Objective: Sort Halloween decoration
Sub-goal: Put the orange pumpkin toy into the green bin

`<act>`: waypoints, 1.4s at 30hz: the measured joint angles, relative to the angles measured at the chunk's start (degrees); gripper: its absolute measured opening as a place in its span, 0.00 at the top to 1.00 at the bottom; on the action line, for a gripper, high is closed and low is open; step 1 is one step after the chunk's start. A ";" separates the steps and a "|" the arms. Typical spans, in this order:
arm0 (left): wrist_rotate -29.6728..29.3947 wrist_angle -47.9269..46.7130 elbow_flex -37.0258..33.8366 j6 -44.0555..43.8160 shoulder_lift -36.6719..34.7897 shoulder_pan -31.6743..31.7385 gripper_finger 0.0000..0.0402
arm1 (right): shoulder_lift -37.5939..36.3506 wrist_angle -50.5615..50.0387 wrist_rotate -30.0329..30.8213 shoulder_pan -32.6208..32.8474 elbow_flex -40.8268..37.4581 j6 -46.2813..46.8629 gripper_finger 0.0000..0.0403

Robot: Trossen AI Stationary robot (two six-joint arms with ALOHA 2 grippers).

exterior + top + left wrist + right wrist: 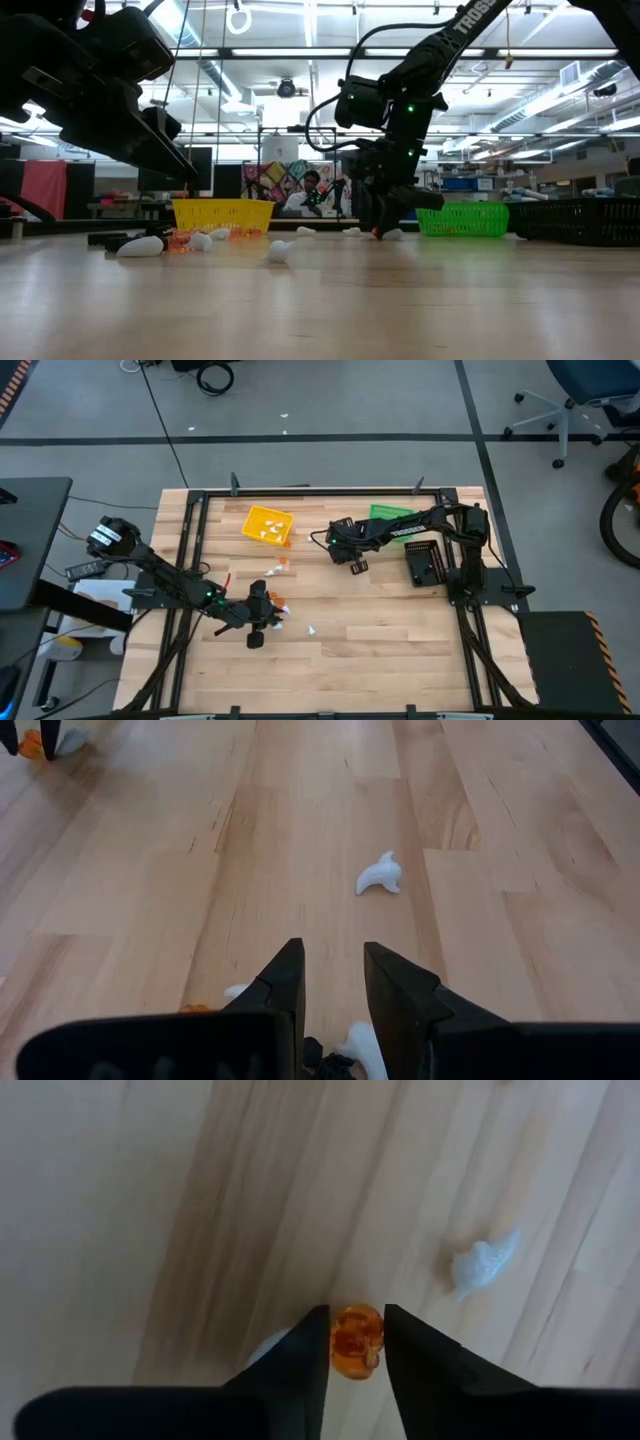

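Orange is what the right gripper (356,1342) has between its fingers: a small translucent orange trinket (356,1342), with a dark finger close on either side. The jaws stand narrow around it, but whether they grip it yet cannot be told. It lies on the wooden table (380,650) near the middle, to the right of the yellow bin (266,525). A white trinket (482,1264) lies near it, and another pale piece shows partly under one finger.

To do this pick well, the fingers should probably close squarely on the orange piece alone, low against the wood, so the pale piece beside the finger is not pinched along with it. The trinket looks smooth and rounded, so it may squirt out if caught off-centre. A straight lift should follow before any move toward a bin.

The left gripper (334,982) hovers low over the near left of the table, fingers narrowly apart and holding nothing. White and orange trinkets lie under it, and a white ghost (379,874) lies ahead.
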 joint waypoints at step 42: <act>0.00 0.00 0.00 0.00 0.00 0.00 0.80 | -16.40 -17.89 17.90 -1.00 1.51 11.28 0.82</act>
